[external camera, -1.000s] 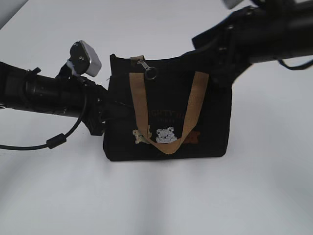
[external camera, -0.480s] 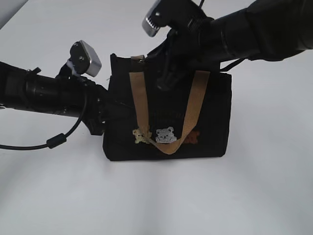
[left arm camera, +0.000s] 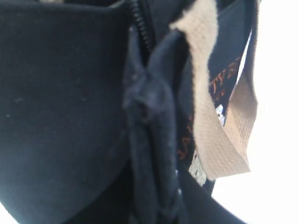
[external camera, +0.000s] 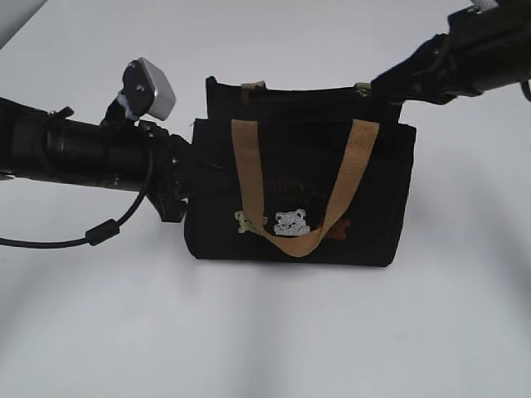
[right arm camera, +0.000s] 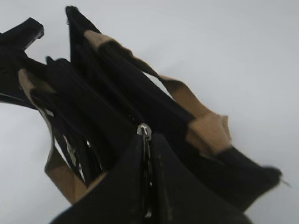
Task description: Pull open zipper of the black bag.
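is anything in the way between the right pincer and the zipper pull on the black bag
Nothing visible is. In the right wrist view the right pincer is shut on the zipper pull itself, at the right end of the black bag. The tan handles hang down the front, off the zipper line.

The black bag (external camera: 299,195) is matt woven cloth with coarse tan webbing handles (external camera: 249,174) and shiny metal zipper (right arm camera: 144,131).
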Controlling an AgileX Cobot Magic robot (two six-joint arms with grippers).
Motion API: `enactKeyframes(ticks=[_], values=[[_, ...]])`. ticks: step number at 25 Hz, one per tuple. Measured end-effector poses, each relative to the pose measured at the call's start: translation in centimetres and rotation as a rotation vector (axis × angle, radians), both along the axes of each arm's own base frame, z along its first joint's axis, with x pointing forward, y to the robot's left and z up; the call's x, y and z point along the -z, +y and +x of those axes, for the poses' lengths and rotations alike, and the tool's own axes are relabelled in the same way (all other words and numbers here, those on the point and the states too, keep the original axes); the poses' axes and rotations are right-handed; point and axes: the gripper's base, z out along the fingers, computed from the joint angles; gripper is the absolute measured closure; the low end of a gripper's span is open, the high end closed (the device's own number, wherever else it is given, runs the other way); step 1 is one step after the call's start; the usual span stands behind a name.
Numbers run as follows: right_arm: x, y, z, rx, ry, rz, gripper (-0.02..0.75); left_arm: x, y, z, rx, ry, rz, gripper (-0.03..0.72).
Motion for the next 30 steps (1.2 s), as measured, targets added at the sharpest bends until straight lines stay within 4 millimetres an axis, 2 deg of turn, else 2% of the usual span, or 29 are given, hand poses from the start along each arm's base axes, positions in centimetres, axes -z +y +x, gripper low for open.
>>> enactKeyframes(ticks=[3,5,8,10,11,13,16,18,20,24,26,28,30], values=[[-0.1,-0.8,-0.5,0.025,0.091,0.04,0.712,0.2,0.1,0.0,-0.003,0.003,0.017,0.623],[-0.5,-0.7,-1.0,0.035,0.14,0.084,0.619,0.4,0.3,0.0,-0.029,0.035,0.021,0.594],[-1.4,-0.3,-2.3,0.021,0.234,0.134,0.36,0.2,0.8,0.0,-0.192,0.216,-0.029,0.389],[-1.8,-0.4,-3.5,0.02,0.328,0.12,0.3,-0.5,1.1,-0.5,-0.265,0.36,-0.045,0.262],[-2.0,-0.5,-4.2,0.029,0.375,0.104,0.296,-0.8,1.3,-1.0,-0.272,0.408,-0.021,0.24],[-2.1,-1.1,-5.7,0.07,0.494,0.037,0.3,-1.3,1.9,-1.9,-0.354,0.546,0.023,0.258],[-2.7,-2.3,-7.7,0.178,0.595,-0.082,0.305,-2.0,3.0,-3.0,-0.508,0.702,0.1,0.357],[-3.6,-3.1,-9.3,0.244,0.609,-0.15,0.309,-3.0,3.9,-3.9,-0.588,0.717,0.133,0.389],[-5.2,-4.0,-11.1,0.312,0.551,-0.218,0.318,-4.3,4.7,-5.4,-0.639,0.701,0.13,0.402],[-8.5,-4.6,-15.1,0.37,0.379,-0.22,0.332,-8.1,6.7,-9.8,-0.712,0.611,0.061,0.408],[-9.5,-4.7,-17.2,0.384,0.314,-0.199,0.338,-9.7,7.8,-12.5,-0.746,0.572,0.031,0.41],[-9.0,-4.8,-19.5,0.388,0.282,-0.19,0.341,-11.3,9.1,-15.4,-0.777,0.52,-0.001,0.412],[-7.3,-4.9,-22.0,0.39,0.278,-0.187,0.342,-12.8,10.5,-18.5,-0.802,0.438,-0.024,0.412]])
